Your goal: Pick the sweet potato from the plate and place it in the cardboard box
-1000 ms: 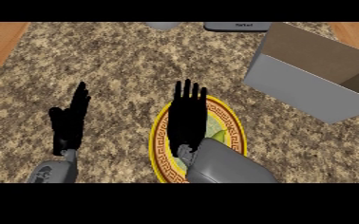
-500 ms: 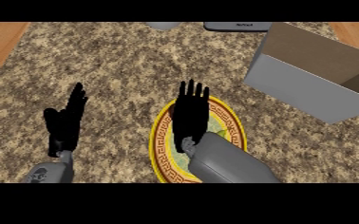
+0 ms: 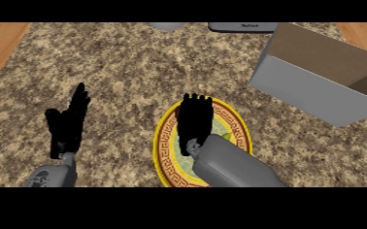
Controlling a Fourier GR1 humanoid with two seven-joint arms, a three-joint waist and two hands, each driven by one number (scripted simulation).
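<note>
A yellow-rimmed plate (image 3: 166,145) with a patterned border lies on the counter at the lower middle. My right hand (image 3: 194,122) hovers flat over it with its fingers curling down, so it is closing. The hand and its grey forearm hide most of the plate's middle, and the sweet potato is not visible. The cardboard box (image 3: 315,73) stands open at the upper right, tilted, with grey outer walls and a brown inside. My left hand (image 3: 68,123) rests open at the left, fingers up.
The speckled stone counter (image 3: 143,68) has wooden edges at the far left and far right. A grey flat appliance (image 3: 242,27) and a grey round object (image 3: 167,26) sit at the back edge.
My right hand has curled its fingers over the plate. The left hand has hardly moved.
</note>
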